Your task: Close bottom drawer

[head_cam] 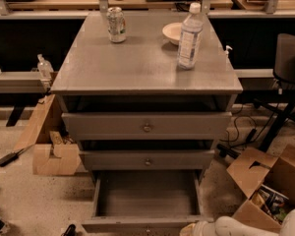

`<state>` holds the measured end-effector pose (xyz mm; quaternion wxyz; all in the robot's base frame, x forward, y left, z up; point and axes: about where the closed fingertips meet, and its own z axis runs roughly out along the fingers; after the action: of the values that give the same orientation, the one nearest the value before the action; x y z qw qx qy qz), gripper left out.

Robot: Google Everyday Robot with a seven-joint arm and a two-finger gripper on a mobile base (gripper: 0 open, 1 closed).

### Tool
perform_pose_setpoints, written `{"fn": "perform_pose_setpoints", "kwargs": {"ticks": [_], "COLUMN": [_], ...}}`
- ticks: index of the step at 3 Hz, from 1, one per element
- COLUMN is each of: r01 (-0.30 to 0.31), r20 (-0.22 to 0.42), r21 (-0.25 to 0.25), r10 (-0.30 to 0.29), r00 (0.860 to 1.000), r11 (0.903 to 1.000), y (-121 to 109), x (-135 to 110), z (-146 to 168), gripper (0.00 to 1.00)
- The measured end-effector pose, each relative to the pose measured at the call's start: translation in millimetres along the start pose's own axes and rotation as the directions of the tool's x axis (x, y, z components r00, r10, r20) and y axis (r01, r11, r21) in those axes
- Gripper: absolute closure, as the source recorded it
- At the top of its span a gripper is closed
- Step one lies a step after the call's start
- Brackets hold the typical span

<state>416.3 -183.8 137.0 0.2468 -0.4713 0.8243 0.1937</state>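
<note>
Clutter at far left: black tool [9, 157] on the floor, small spray bottle [43, 65] on the rail behind, cardboard box [51, 157] against the cabinet's left side. Centre: grey cabinet [137, 68] with can [116, 24], bowl [171, 32] and water bottle [189, 36] on top, all well clear of the job. Top drawer [113, 126] and middle drawer [113, 160] sit a little proud of the frame with a dark gap above each; not our target. Bottom drawer [145, 195] is pulled well out toward the camera, inside bare, front panel [118, 225] right at the lower edge of view with the knob [147, 230] only just showing. Gripper [192, 228] sits low at bottom right, white arm [236, 227] trailing off to the corner, tip just beside the right end of that front panel. Can't tell if it's touching, can't tell if it's wide or narrow, nothing visibly held. Progress, my read: closing just started, drawer looks nearly fully out, so most of the travel is left. Needs a further straight push in until the front lines up under the middle drawer. Right of the arm: open cardboard carton [265, 181] with stuff inside, near the cabinet's corner; black chair [290, 58] further back.
</note>
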Motion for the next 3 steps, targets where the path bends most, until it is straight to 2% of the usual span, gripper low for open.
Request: {"fn": "perform_pose_setpoints", "kwargs": {"ticks": [1, 2, 3], "r01": [0.044, 0.044, 0.097], "r20": [0.018, 0.018, 0.049], "r21": [0.011, 0.011, 0.016], "r10": [-0.044, -0.044, -0.097], "r00": [0.999, 0.999, 0.994], "r11": [0.9990, 0.9990, 0.9952], "y": [-21, -19, -45], "x": [-33, -31, -77], "z": [8, 7, 22], "gripper": [1.00, 1.00, 1.00]}}
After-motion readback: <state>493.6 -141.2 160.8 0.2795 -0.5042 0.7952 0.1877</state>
